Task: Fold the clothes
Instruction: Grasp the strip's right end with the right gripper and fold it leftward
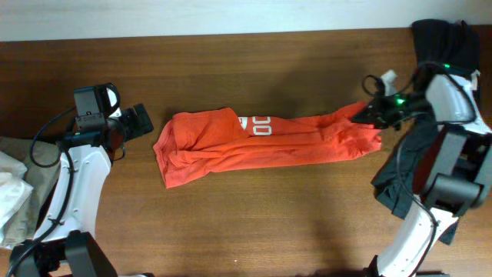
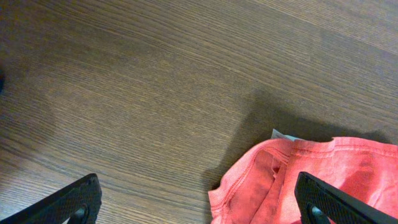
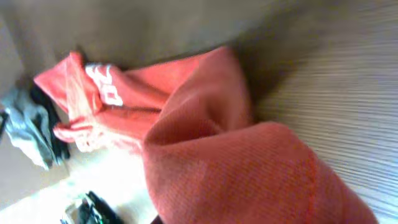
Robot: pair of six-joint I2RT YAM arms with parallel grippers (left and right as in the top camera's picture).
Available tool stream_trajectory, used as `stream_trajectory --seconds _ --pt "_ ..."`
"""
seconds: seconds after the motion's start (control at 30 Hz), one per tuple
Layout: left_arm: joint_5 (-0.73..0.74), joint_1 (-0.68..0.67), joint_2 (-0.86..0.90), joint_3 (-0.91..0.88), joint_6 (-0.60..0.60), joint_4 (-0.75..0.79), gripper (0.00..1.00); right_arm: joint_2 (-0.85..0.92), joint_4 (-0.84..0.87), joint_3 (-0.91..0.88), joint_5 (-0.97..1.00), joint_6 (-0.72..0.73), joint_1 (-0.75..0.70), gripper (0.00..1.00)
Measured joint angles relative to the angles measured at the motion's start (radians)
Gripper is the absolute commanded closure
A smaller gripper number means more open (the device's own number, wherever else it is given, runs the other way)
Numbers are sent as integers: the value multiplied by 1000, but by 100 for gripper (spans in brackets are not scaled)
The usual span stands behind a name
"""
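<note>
The red-orange T-shirt lies stretched in a long band across the middle of the table, with white lettering on top. My right gripper is at its right end, where the fabric lifts up to it. In the right wrist view the shirt fills the foreground and hides the fingers. My left gripper is open and empty, just left of the shirt's left end. In the left wrist view its fingers straddle the shirt's hem, and a white tag peeks out.
A black garment lies at the back right corner. It also lies under the right arm. Khaki and white clothes are piled at the left edge. The table is brown wood.
</note>
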Motion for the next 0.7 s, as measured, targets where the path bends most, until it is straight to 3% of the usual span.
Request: stream_trajectory --seconds 0.17,0.33,0.57,0.6,0.63,0.67,0.7 --pt "0 0 0 0 0 0 1 0 -16 1 5 26 166 96" --pt "3 0 0 0 0 0 1 -2 44 36 39 146 322 96" --pt "20 0 0 0 0 0 1 -2 224 40 204 437 616 96" --pt "22 0 0 0 0 0 1 -2 227 40 222 454 630 78" --pt "23 0 0 0 0 0 1 -2 226 40 244 474 642 79" --pt "23 0 0 0 0 -1 1 -2 225 40 255 488 645 96" --pt "23 0 0 0 0 -2 1 -2 226 40 265 493 644 96"
